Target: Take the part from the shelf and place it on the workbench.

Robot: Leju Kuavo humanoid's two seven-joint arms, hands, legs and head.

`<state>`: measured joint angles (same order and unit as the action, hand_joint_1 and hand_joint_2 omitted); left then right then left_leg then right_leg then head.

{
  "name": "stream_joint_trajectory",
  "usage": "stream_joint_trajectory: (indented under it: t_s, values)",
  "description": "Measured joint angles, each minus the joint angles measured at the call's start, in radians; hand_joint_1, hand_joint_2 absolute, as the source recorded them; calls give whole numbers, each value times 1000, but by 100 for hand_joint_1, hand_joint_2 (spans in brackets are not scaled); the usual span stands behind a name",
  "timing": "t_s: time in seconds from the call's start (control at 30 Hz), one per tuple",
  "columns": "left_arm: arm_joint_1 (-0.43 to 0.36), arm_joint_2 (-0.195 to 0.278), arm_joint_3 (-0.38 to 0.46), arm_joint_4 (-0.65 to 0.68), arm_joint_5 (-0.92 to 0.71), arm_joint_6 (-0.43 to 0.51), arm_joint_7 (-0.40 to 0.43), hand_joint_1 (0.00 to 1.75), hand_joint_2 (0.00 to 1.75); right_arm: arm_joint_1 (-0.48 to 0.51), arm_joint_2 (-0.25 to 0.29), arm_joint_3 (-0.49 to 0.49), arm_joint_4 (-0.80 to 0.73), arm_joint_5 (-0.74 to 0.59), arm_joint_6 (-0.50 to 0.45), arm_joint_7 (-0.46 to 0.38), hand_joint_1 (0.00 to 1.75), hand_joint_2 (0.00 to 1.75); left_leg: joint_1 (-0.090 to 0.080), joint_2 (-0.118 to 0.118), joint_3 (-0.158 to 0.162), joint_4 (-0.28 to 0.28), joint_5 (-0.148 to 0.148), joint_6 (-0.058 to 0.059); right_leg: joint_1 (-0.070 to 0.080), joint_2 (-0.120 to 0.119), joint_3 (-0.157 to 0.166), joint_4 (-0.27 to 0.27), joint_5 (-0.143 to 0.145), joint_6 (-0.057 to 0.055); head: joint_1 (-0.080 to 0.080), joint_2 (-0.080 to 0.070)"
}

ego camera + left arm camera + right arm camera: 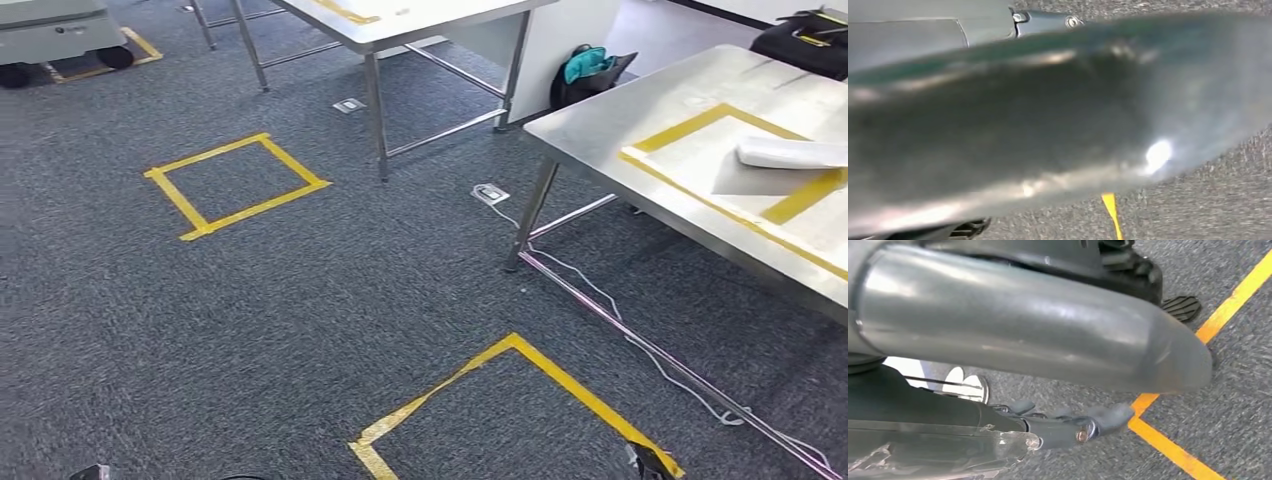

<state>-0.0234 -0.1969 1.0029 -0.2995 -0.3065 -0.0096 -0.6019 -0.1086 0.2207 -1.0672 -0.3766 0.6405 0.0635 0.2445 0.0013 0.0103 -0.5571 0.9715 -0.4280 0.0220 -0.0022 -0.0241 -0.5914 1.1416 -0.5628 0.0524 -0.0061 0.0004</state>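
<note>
The right hand point(1058, 340) hangs low over the grey carpet point(1238, 390), its thick thumb well apart from the darker fingers point(1108, 416) and nothing between them, so it is spread and empty. The left hand point(1044, 21) is harder to read: a blurred silvery surface lies across its wrist view, and whether the fingers hold anything cannot be told.

In the head view the workbench point(600, 130) stands forward and to the right, on the right arm's side. On it lies a white piece point(790, 152), resting on the far edge of the yellow tape frame point(690, 125). This is possibly the part, though it is too small to be sure. Its long axis runs roughly across the view, along that edge.

If it is the part, the placing looks done. If not, the shelf must be found first.
</note>
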Motion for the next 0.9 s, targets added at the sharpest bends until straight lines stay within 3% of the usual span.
stream_joint_trajectory:
  t_s: [0.07, 0.1, 0.13, 0.17, 0.23, 0.3, 0.37, 0.4, 0.47, 0.53, 0.6, 0.63, 0.67, 0.73, 0.8, 0.83, 0.9]
  values:
    - [-4, -7, 0, 0, -5, 2, 0, 0, 0, 12, -10, -4, 0, -8, 5, 3, 0, 0, -1, -29, -5, 0, 4, 5, 0, 22, -59, 129, -51, -1, 1, 0]
    - [-4, -10, 0, 0, -7, 3, 0, 0, 0, 16, -16, -6, 0, -12, 7, 5, 0, 0, -2, -45, -6, 1, 5, 6, 0, 25, -71, 152, -50, -1, 2, 0]
    - [-4, -13, 0, 0, -8, 4, 0, 0, 0, 19, -21, -9, 0, -16, 10, 7, 0, 0, -1, -59, -6, 1, 6, 4, 0, 27, -63, 133, -29, -3, 2, 0]
    - [-4, -17, 0, 1, -9, 5, 0, 0, 0, 20, -25, -11, 0, -19, 12, 8, 0, 0, -1, -74, -6, 1, 8, 3, -2, 32, -37, 77, 5, -4, 2, 0]
    - [-6, -22, 0, 1, -10, 7, 0, 0, 0, 21, -31, -16, 0, -22, 17, 8, 0, 0, 0, -100, -8, 5, 10, -5, -9, 69, 30, -67, 63, -3, 2, 0]
    - [-8, -25, 0, 1, -11, 7, 0, 0, 0, 22, -33, -20, 0, -25, 19, 8, 0, 0, 0, -121, -16, 8, 15, -16, -12, 97, 64, -137, 77, -6, 1, 0]
    - [-6, -27, 0, 1, -11, 8, 0, 0, 0, 22, -34, -21, 0, -26, 19, 11, 0, 0, 3, -138, -24, 7, 22, -28, -9, 84, 66, -138, 80, -16, 1, 0]
    - [-5, -27, 0, 1, -11, 8, 0, 0, 0, 21, -34, -22, 0, -26, 19, 14, 0, 0, 3, -132, -29, 11, 19, -33, -9, 73, 67, -138, 83, -22, 1, 0]
    - [-6, -28, 0, 1, -11, 9, 0, 0, 0, 23, -35, -23, 0, -27, 19, 18, 0, 0, 1, -86, -58, 69, -21, -41, -9, 47, 66, -142, 88, -34, -4, 0]
    - [-12, -31, 0, 2, -12, 9, 0, 0, 0, 27, -38, -26, 0, -27, 19, 18, 0, 0, 0, -35, -115, 195, -89, -48, -6, 17, 64, -143, 90, -41, -9, 0]
    - [-12, -33, 0, 2, -18, 14, 2, 0, 0, 30, -41, -29, 0, -28, 19, 18, 0, 0, 1, -22, -153, 286, -120, -51, -4, -12, 62, -143, 89, -43, -9, 0]
    - [-12, -33, 0, 3, -23, 17, 3, 0, 0, 30, -41, -29, 0, -29, 19, 18, 0, 0, 1, -19, -148, 283, -108, -50, -4, -25, 62, -143, 89, -43, -9, 0]
    - [-11, -33, 0, 3, -28, 21, 3, 0, 0, 30, -41, -29, 0, -30, 19, 18, 0, 0, 1, -13, -124, 242, -82, -48, -3, -38, 62, -143, 88, -43, -9, 0]
    - [-13, -32, 0, 3, -37, 25, 4, 0, 0, 29, -41, -30, 0, -31, 19, 18, 0, 0, -4, 27, -47, 109, -25, -42, -1, -61, 65, -142, 86, -39, -9, 0]
    - [-18, -33, 0, 3, -41, 25, 4, 0, 0, 30, -41, -33, 0, -31, 19, 18, 0, 0, -11, 60, -3, 23, -6, -33, 4, -82, 65, -139, 81, -30, -8, 0]
    - [-19, -33, 0, 3, -43, 25, 4, 0, 0, 29, -41, -35, 0, -31, 19, 18, 0, 0, -14, 62, 0, 10, -9, -29, 7, -93, 65, -139, 80, -25, -7, 0]
    - [-16, -33, 0, 4, -44, 26, 3, 0, 0, 26, -41, -37, 0, -31, 19, 19, 0, 0, -12, 37, -3, 6, -6, -17, 6, -102, 69, -138, 75, -14, -5, 0]
